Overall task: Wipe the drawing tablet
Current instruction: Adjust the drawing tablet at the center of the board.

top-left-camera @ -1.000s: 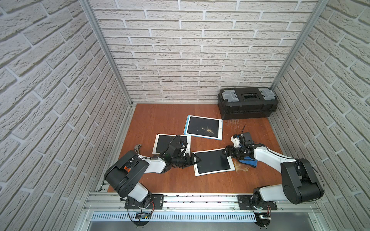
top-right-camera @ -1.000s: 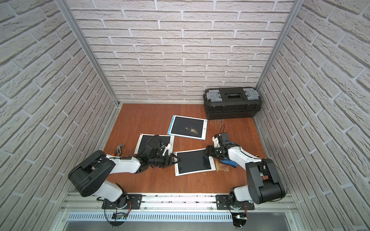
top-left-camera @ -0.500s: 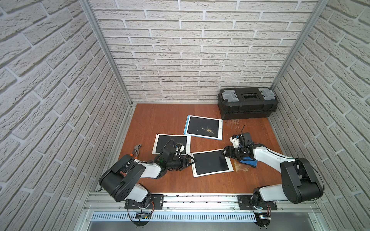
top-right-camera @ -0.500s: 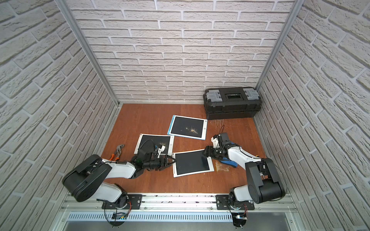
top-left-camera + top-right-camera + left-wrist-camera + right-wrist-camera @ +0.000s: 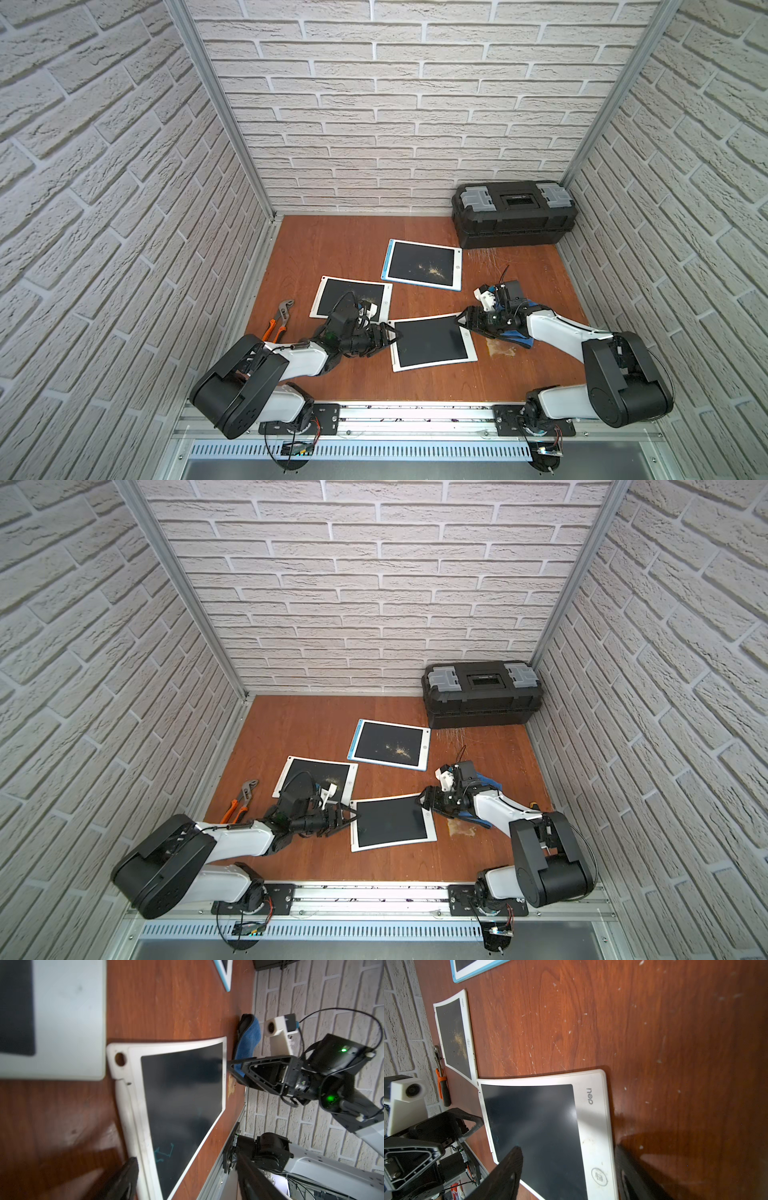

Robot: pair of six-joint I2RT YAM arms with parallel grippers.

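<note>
Where the white drawing tablet (image 5: 430, 343) lies, left tool (image 5: 394, 335) and right tool (image 5: 462, 326) gape open at opposite edges.

A black toolbox (image 5: 514, 214) with grey latches sits in the far right corner of the wooden counter (image 5: 332, 249); orange-handled pliers (image 5: 279, 319) lie near its left edge, well apart.

We look down in both top views from high above the front rail (image 5: 415, 419), facing the back brick wall (image 5: 374, 124), far enough to take in the whole tabletop (image 5: 345, 249). Our two wrist cameras sit low and close, each looking out between its own jaws across the nearest drawing tablet (image 5: 180, 1095) from opposite ends, so they share it.
</note>
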